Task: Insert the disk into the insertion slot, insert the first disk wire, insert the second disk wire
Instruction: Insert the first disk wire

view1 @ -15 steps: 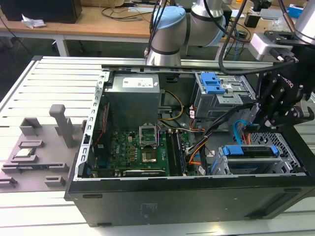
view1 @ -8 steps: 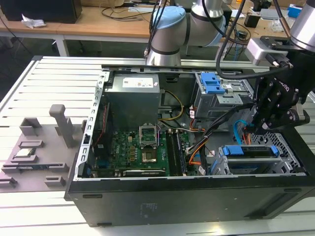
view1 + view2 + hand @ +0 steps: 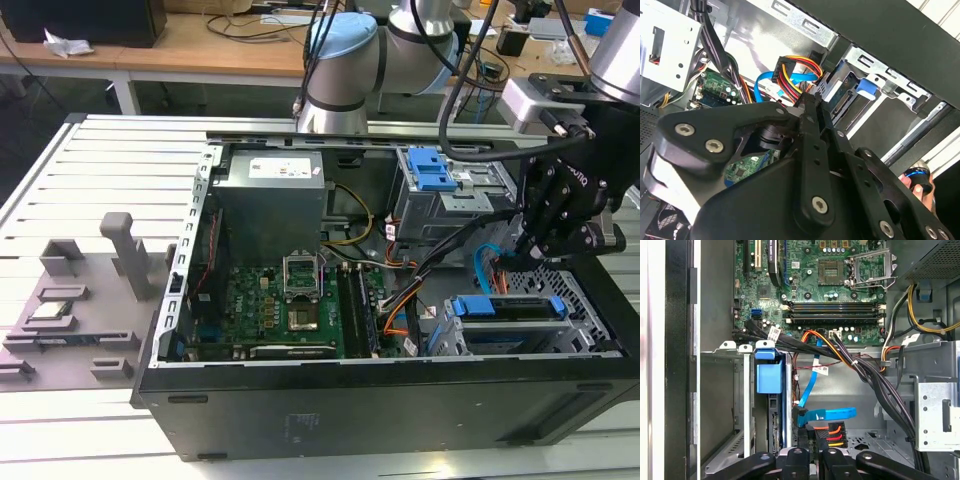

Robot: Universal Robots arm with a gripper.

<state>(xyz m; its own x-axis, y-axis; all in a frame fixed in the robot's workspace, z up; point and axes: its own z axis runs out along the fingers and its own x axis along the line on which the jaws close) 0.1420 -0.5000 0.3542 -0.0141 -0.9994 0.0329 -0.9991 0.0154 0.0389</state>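
Already the disk (image 3: 769, 380) sits on edge in its slot (image 3: 746, 405), blue carrier showing. The tool (image 3: 814, 452) is pinched tight on a black plug (image 3: 830, 432) with coloured wires (image 3: 836, 429), just beside the disk's connectors. The plug looks light and rigid and its wires springy, so holding the plug body suits best.

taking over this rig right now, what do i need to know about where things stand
The gripper is shut on the black connector of the red-yellow-orange wire bundle, holding it close to the back end of the disk.
The disk sits in the insertion slot with its blue carrier around it.
The blue flat cable lies beside the held connector; whether its end is plugged in cannot be told.
Done: disk inserted.
Left: the held wire does not look seated in the disk yet, and the blue flat cable needs checking.
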